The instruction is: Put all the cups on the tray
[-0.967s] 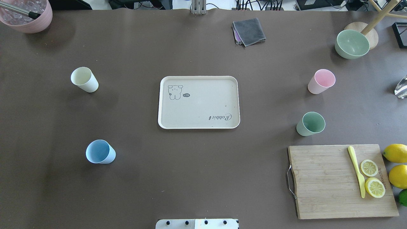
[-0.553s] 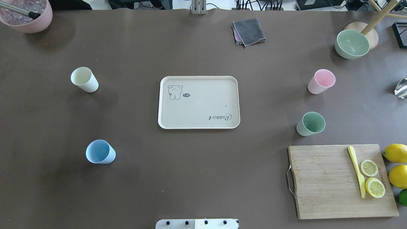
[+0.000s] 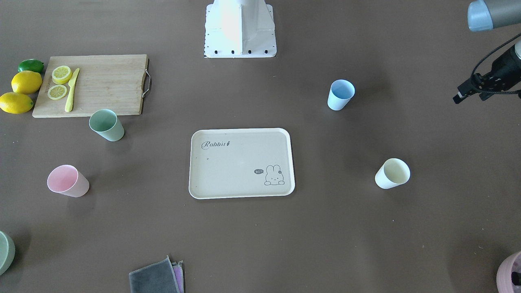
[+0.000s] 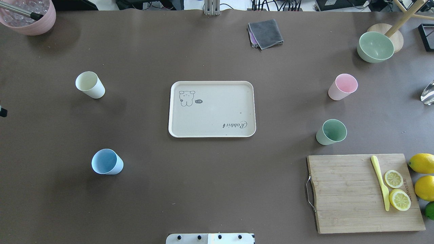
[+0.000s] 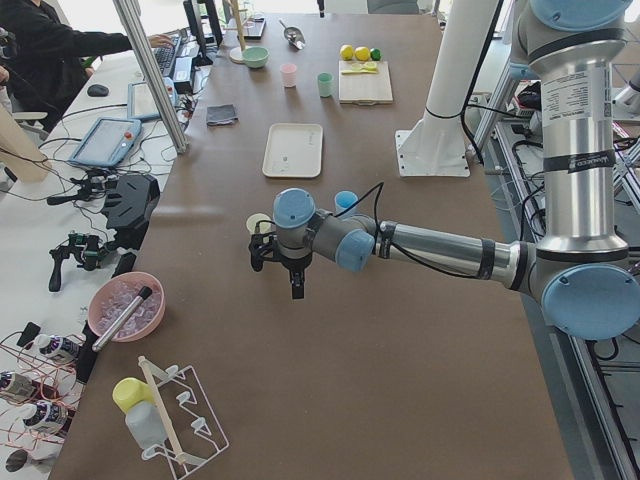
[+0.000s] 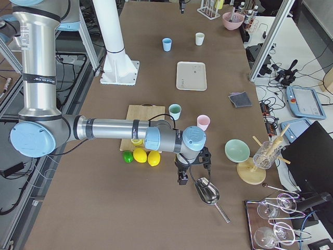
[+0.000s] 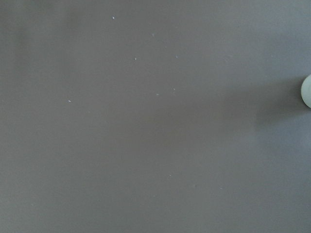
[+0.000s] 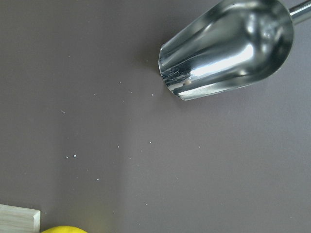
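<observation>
Lying tray (image 4: 212,109) apart from tool (image 5: 297,285)

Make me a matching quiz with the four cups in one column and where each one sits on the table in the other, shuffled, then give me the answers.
Overhead view.
Things:
1. blue cup
2. pink cup
3. cream cup
4. green cup

Places:
A. just beyond the cutting board
B. left of the tray, far side
C. near the green bowl
D. left of the tray, near side

Pairs: 1-D, 2-C, 3-B, 4-A
</observation>
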Controlling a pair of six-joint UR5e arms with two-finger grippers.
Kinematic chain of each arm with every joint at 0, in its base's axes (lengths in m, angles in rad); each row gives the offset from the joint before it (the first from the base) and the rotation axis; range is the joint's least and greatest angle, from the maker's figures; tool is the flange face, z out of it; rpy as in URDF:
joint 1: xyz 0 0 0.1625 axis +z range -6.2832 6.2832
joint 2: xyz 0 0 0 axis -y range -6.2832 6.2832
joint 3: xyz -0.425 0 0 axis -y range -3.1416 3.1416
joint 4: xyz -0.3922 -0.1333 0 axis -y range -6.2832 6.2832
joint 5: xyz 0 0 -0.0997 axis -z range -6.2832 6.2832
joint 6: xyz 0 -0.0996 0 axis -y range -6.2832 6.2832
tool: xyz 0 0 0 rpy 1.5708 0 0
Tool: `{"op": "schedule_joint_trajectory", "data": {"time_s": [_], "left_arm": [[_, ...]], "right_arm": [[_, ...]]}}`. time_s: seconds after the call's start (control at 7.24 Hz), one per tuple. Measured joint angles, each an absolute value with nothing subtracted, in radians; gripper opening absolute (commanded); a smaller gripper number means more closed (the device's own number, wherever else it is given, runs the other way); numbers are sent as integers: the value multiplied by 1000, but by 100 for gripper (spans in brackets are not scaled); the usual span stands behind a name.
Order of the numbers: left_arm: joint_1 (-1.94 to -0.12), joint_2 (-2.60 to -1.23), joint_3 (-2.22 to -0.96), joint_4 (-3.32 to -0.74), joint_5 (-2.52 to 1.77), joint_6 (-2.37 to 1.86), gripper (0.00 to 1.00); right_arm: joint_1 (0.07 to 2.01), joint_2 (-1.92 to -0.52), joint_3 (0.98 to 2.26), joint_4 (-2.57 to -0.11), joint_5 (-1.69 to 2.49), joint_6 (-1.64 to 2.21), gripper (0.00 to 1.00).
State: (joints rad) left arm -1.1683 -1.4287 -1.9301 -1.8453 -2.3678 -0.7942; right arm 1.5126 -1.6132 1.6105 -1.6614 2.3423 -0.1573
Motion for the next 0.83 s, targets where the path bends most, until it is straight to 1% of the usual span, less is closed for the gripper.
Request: {"op": "schedule_joint_trajectory", "data": {"time_s": [0.55,0.83], "left_arm": [[-882,-1434,-1996,-2024,-2297,-1200,98],[-747,-1446,-2050,-2045,-2221,-1358,98]], "right_arm": [[1512,-1614,1609,-1661,2383,-76,100],[1513,-1614,1610,-1660,2386,-58,100]]}}
